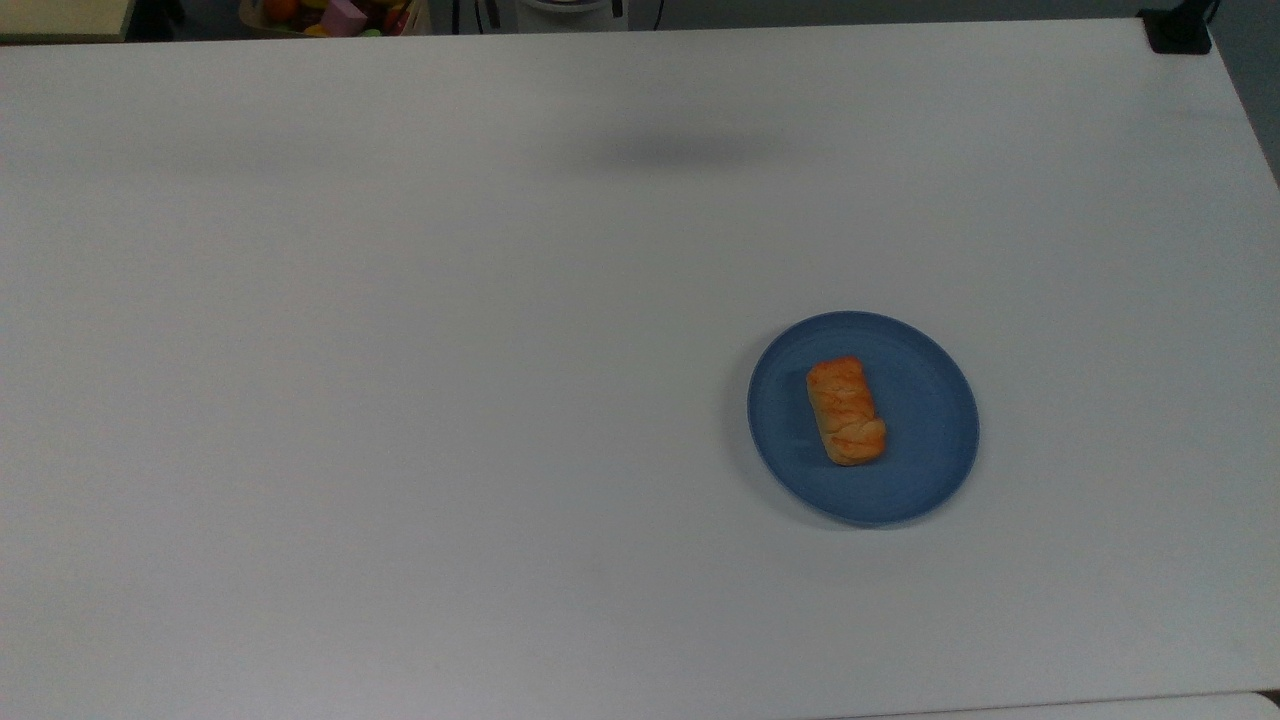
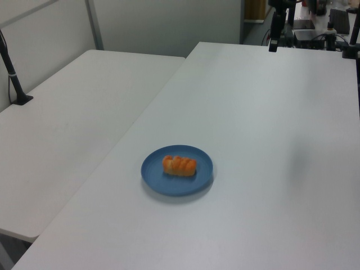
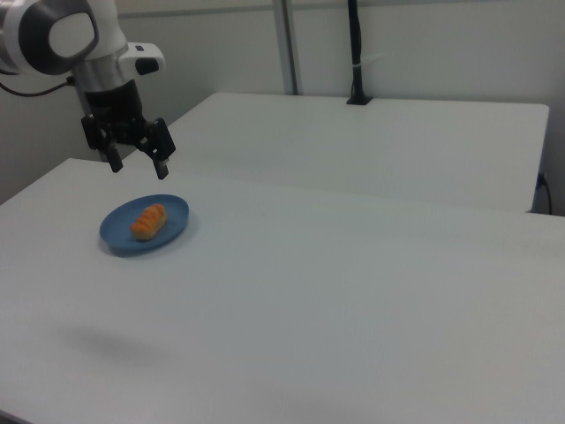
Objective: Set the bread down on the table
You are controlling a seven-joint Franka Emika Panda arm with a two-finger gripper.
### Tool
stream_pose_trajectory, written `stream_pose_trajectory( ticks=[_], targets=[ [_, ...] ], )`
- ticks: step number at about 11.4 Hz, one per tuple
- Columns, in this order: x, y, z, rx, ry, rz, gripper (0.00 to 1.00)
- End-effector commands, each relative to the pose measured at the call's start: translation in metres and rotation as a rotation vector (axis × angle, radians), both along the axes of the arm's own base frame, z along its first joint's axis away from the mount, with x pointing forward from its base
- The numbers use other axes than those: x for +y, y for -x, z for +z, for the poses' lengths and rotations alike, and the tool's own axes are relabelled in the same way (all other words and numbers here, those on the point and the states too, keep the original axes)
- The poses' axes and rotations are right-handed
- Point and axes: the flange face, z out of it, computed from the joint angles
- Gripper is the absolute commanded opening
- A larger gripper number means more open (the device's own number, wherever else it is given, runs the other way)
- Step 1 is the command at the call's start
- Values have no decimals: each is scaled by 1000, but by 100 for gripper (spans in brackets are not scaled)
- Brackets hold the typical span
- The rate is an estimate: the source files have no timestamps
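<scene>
The bread [image 1: 846,411] lay on the blue plate [image 1: 930,400] upon the table [image 1: 400,400]. The pincer [image 3: 138,163] hung spread and empty well away from the plate.

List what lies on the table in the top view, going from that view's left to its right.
Bare white table → near rim of the blue plate → the bread lying on the plate → far rim of the plate → bare table again.

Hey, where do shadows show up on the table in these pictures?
Top view: a soft grey smudge on the table near the far edge, plus a dark rim beside the plate. Right view: a faint patch at lower left, away from the hand.
</scene>
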Motion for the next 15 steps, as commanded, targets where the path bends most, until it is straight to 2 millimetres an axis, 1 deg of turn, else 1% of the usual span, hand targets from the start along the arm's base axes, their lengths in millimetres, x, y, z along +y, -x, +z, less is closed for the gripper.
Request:
stream_pose_trajectory(
  ticks=[1,7,15],
  targets=[
    [-2,-4,-1,-3,-13,14,100],
    [-3,-4,-1,5,-12,14,100],
    [3,-2,-3,15,-11,25,100]
  ],
)
